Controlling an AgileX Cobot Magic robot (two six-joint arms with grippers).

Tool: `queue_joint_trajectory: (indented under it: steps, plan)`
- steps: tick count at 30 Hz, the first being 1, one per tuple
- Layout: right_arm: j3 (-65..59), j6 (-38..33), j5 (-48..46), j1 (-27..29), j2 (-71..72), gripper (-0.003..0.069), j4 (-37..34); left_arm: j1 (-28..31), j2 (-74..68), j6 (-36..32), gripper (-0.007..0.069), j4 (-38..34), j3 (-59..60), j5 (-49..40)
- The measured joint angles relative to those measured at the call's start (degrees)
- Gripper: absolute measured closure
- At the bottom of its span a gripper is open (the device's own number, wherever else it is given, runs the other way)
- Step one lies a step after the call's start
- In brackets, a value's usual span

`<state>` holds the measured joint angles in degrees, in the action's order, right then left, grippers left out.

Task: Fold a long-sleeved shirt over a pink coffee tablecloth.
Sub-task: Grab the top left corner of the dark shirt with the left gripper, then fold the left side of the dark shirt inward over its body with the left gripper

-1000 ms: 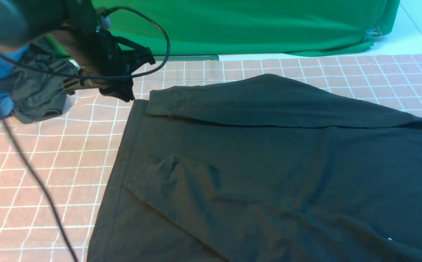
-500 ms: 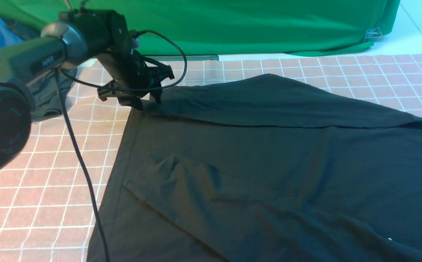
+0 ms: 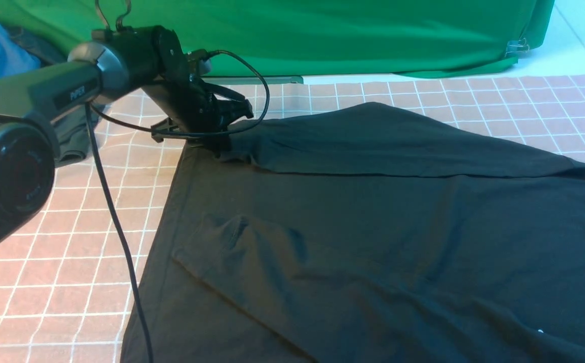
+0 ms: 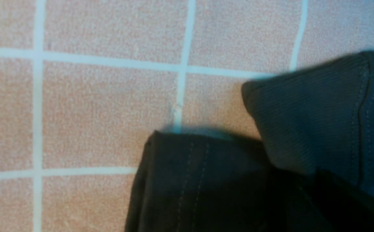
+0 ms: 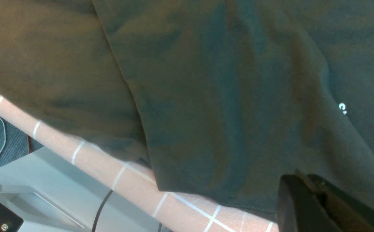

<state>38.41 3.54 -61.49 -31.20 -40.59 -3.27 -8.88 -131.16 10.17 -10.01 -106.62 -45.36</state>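
Shirt cuff apparently beneath left hand

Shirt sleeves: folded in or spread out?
Folded in. Both sleeves of the long-sleeved shirt lie across its body, the far cuff at the left gripper; the body lies flat on the pink coffee tablecloth.

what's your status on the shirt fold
left fingers at far sleeve cuff, grip unclear. right fingers shut over long-sleeved shirt. shirt spread on pink tablecloth. grey garment lies clear.
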Motion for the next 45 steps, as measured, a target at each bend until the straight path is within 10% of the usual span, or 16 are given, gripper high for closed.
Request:
queue_joint_trajectory:
  steps: [17,45]
  plan:
    - [0.0,-0.5,1.7,0.0,0.0,0.0623,0.0,-0.1,14.6,-1.6,0.0576,2.3,-4.8,-23.6]
    - [0.0,-0.7,7.4,0.0,0.0,0.0623,0.0,-0.7,30.7,6.7,0.0576,4.5,27.6,-23.7]
